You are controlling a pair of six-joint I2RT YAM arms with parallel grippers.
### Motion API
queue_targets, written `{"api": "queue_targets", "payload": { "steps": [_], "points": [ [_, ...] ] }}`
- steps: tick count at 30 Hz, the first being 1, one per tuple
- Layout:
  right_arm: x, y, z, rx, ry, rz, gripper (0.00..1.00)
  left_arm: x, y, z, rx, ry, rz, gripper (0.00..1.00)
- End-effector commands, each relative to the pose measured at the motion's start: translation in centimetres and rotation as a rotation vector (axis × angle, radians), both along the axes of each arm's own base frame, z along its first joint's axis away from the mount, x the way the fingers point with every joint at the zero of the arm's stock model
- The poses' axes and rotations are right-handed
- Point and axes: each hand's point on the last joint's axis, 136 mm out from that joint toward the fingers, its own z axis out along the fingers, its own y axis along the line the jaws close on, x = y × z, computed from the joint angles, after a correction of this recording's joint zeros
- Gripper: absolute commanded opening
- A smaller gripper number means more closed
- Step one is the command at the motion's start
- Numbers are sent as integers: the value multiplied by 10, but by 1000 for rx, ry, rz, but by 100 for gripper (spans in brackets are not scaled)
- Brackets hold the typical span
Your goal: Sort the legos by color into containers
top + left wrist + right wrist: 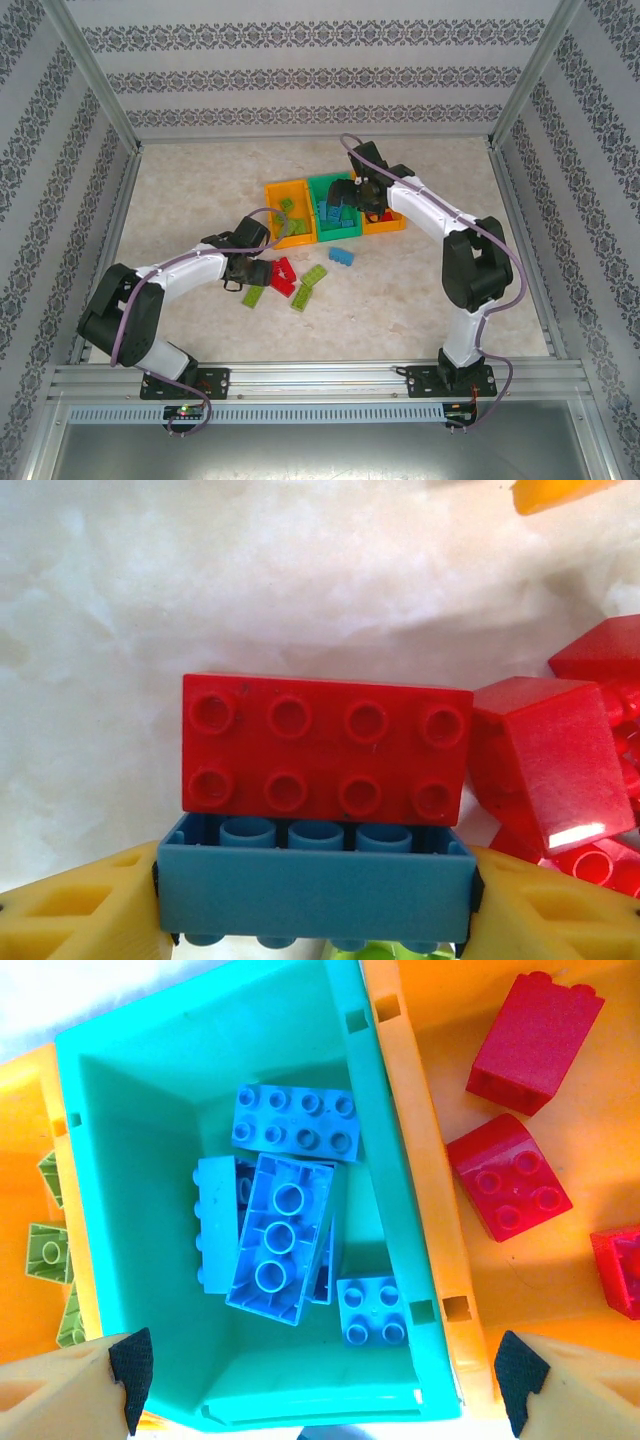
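Step in hand: picking a blue piece out of the loose pile, as I judge it; the sort looks well along.
Left claw (316,892): clamped on the short ends of a blue brick (316,880). This close view does not let me tell whether the brick is off the worktop (200,580) yet.
Neighbours: a red brick (325,750) touches the blue one at its 12 o'clock, and more red pieces (545,770) crowd in at 3 o'clock.
Right claw (325,1385): fingers wide apart, holding nothing, hanging over the green bin (375,1110).
Bins: blue legos (285,1235) lie in the green bin. Red ones (510,1175) are in the right orange bin (605,1165) at its 3 o'clock, and lime ones (45,1250) are in the left orange bin (20,1130) at 9 o'clock.
Loose: lime bricks (314,274), a blue one and red ones lie on the worktop at 6 o'clock of the bins.
Next move: lift straight up so the red brick is not dragged, then carry toward 1 o'clock to the green bin and release. The right claw above that bin would need to give way first.
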Motion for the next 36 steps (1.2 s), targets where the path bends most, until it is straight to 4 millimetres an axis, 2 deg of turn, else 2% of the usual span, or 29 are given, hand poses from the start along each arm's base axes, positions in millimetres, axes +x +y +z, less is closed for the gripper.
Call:
{"api": "queue_targets", "payload": {
  "steps": [1,4,8,13,16,18,20,23,28,36],
  "points": [
    [-5,-9,11,-15,-33,-4,91,1,3,23,6,-47,25,63],
    [-11,-12,10,-21,-42,-2,91,5,1,43,-13,-82,25,62],
    [-23,-17,8,-31,-57,17,91,14,-12,72,-82,-131,16,61],
    [-50,-10,-6,-46,-82,163,90,45,-51,117,-250,-219,-34,60],
    [-70,-10,-19,-65,-87,240,90,71,-76,142,-328,-265,-70,60],
    [-83,-10,-26,-64,-97,296,91,89,-95,151,-377,-269,-95,60],
    [-97,-6,-31,-54,-116,374,87,106,-112,158,-420,-271,-117,59],
    [-114,-6,-41,-64,-130,460,84,132,-134,160,-462,-261,-133,59],
    [-131,-6,-55,-73,-116,535,79,169,-166,145,-513,-197,-141,58],
    [-132,-2,-56,-48,-150,539,76,204,-191,123,-561,-141,-97,60]
  ]
}}
